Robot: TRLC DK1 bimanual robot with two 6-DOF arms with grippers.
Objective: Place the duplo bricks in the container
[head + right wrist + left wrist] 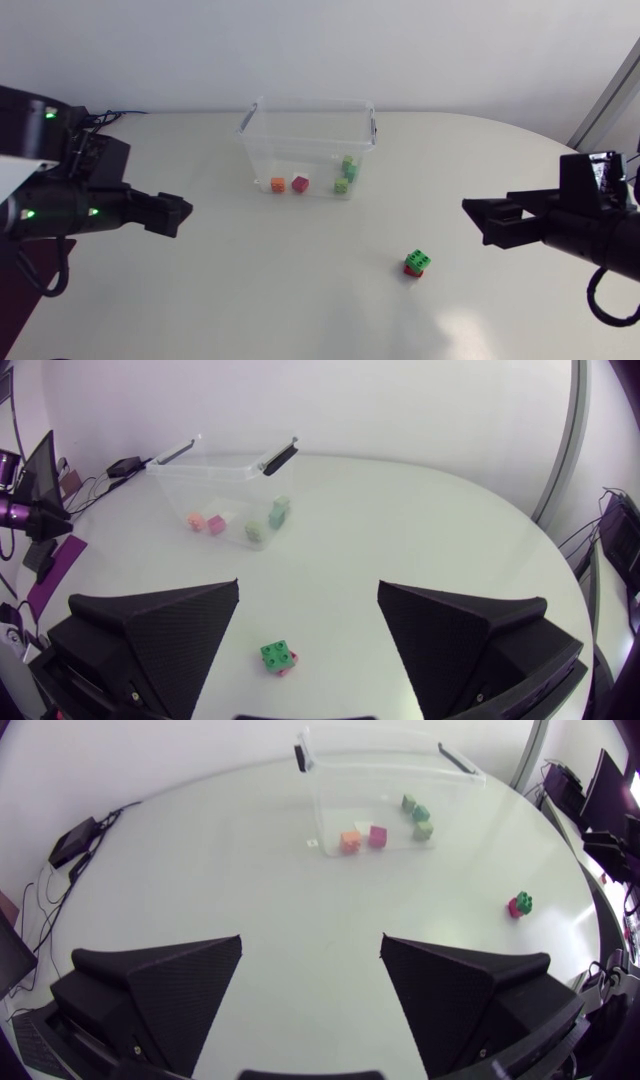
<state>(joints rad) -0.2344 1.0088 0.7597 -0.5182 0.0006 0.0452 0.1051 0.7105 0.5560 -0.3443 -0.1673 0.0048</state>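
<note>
— White counter [300, 310] under a pale wall. Where do the bricks stand?

— Five lie in the clear container [262, 150] toward 12 o'clock: an orange brick [278, 184], a magenta brick [300, 184], and three green bricks [341, 185] at its 3 o'clock end. One stray stack [417, 263], green on red, lies outside at about 5 o'clock from the container, well apart from it.

— And the arms?

— The left end effector [311, 945] sits at 9 o'clock, fingers spread, nothing between them. The right end effector [308, 588] sits at 3 o'clock, likewise released and empty.

— Why would the right one matter?

— The stray stack is on its side of the counter and shows just ahead of its spread fingers in the right wrist view, so that arm likely has the shorter reach. The wide spread suits straddling the stack before closing.

— Any risk?

— Pinching only the green piece might split it from the red. The container's open top leaves room for a drop from above.
</note>
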